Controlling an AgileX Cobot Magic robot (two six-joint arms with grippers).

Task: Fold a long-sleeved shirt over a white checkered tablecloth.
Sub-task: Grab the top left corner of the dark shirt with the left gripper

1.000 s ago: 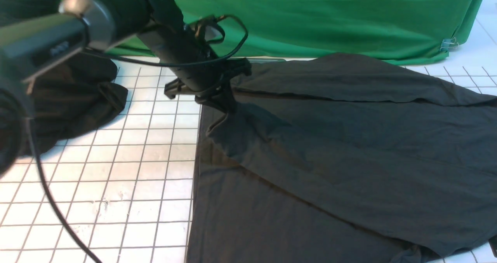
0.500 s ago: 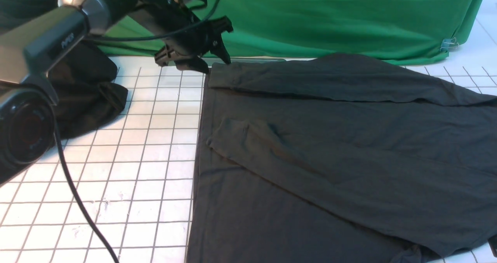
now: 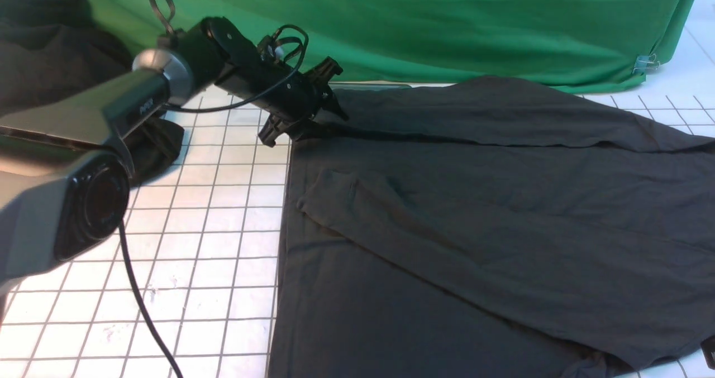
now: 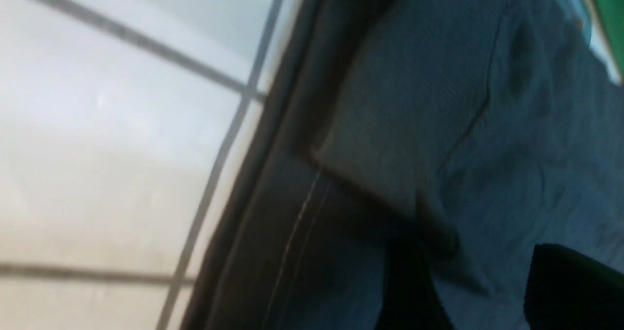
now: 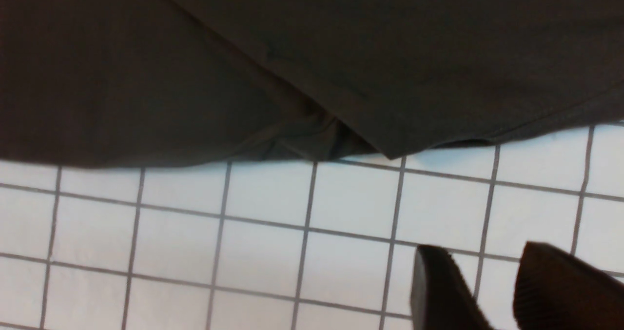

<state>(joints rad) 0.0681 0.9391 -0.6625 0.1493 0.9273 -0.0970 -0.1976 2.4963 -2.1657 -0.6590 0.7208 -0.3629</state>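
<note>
The charcoal long-sleeved shirt (image 3: 475,210) lies flat on the white checkered tablecloth (image 3: 195,227). One sleeve is folded across its body and the other lies along its far edge. My left gripper (image 3: 306,122) is open and low at the shirt's far-left corner, by the far sleeve's cuff. In the left wrist view, shirt cloth (image 4: 414,101) shows between the spread jaws of the left gripper (image 4: 487,276). My right gripper (image 5: 492,271) is open over bare tablecloth (image 5: 243,232), just off a corner of the shirt's edge (image 5: 390,145), holding nothing.
A deeper-black bundle of cloth (image 3: 56,60) sits at the far left behind my left arm. A green backdrop (image 3: 447,26) hangs along the far edge, with a metal clip (image 3: 645,62) at its right end. The left arm's cable (image 3: 139,305) trails over the tablecloth.
The left gripper let go of the sleeve cuff on the shirt's body, rose toward the back, then came down at the far-left corner. The released sleeve lies flat.
</note>
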